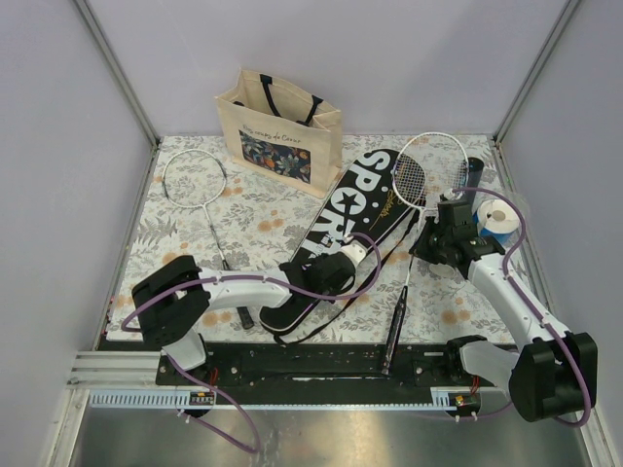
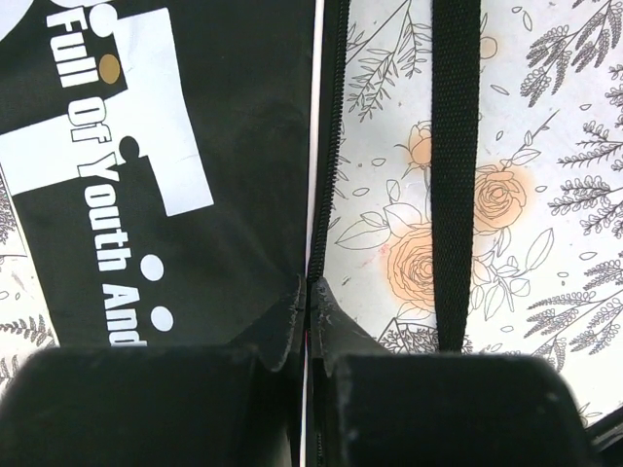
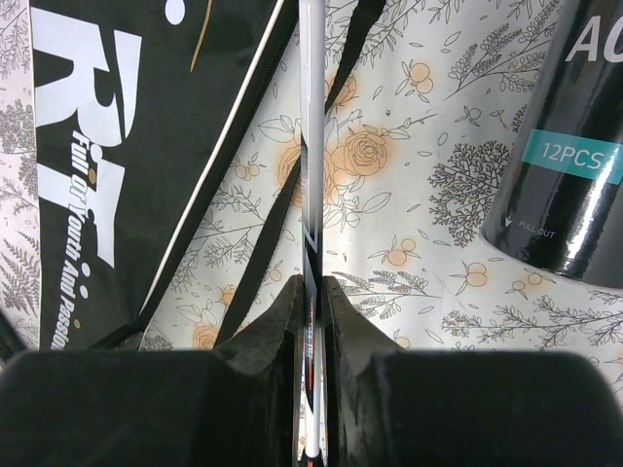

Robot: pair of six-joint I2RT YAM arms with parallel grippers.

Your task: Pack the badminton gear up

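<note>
The black cover lettered "SPORT" (image 1: 350, 219) lies in the middle of the table. My left gripper (image 1: 336, 268) is shut on its zipper edge, which shows in the left wrist view (image 2: 326, 146) between the fingertips (image 2: 292, 306). My right gripper (image 1: 436, 241) is shut on the thin shaft (image 3: 311, 117) of one racket (image 1: 428, 167), whose black handle (image 1: 394, 331) points toward the near edge. The second racket (image 1: 195, 180) lies at the left. The long black tube (image 1: 472, 173) lies at the far right and shows in the right wrist view (image 3: 574, 146). No shuttlecocks are in view.
The beige tote bag (image 1: 282, 125) stands at the back. The blue-and-white roll (image 1: 498, 219) sits beside my right gripper. The cover's black strap (image 2: 456, 175) lies loose on the floral cloth (image 1: 195, 243). Walls close in on the left, the right and the back.
</note>
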